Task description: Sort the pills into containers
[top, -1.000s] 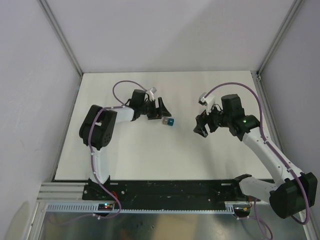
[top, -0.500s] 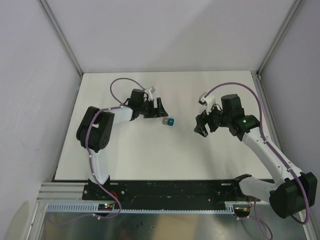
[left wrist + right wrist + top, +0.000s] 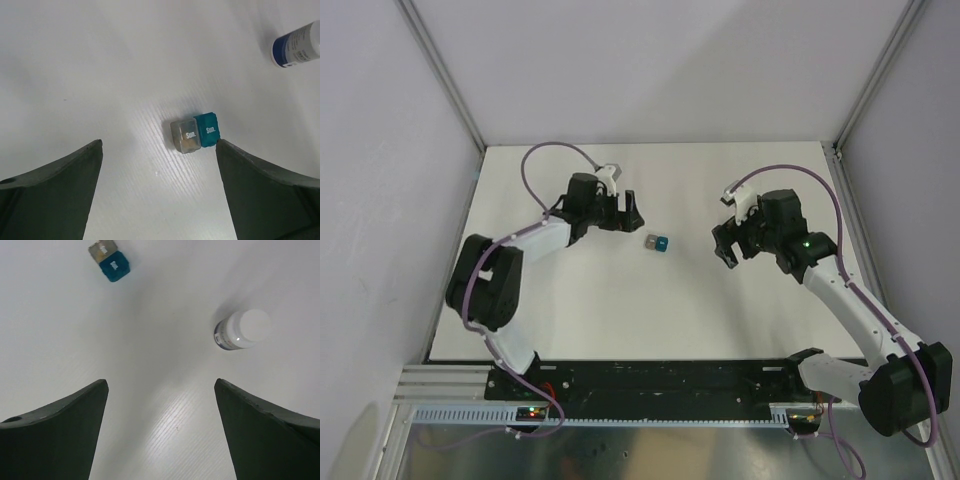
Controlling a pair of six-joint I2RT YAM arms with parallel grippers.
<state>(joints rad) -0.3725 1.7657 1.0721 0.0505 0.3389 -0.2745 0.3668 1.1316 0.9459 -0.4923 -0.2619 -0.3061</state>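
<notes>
Right, starting on the left: the left gripper (image 3: 632, 210) reaches out over the white tabletop (image 3: 620, 310) with its jaws spread wide and nothing held between them. Its wrist camera looks straight down past both dark fingers (image 3: 60, 190) onto the tabletop.

Moving across, there are the containers (image 3: 657, 242), resting on the tabletop just to the right of that gripper and touching neither arm. It's a tiny joined pair: a grey compartment (image 3: 185, 136) on the left and a teal compartment (image 3: 206, 130) pressed against its right side, each marked "Sun." on top. In the left wrist view they sit between the two fingertips, closer to the right-hand one.

Further right, the right gripper (image 3: 722, 247) faces back toward the middle, well apart from the containers. Its jaws are also wide apart, and it grips nothing.

Its wrist view shows a small white capped bottle (image 3: 242, 330) standing upright on the tabletop ahead of its right finger, with the containers far off in the upper left corner. From the top camera, the bottle is hidden beneath that arm.
</notes>
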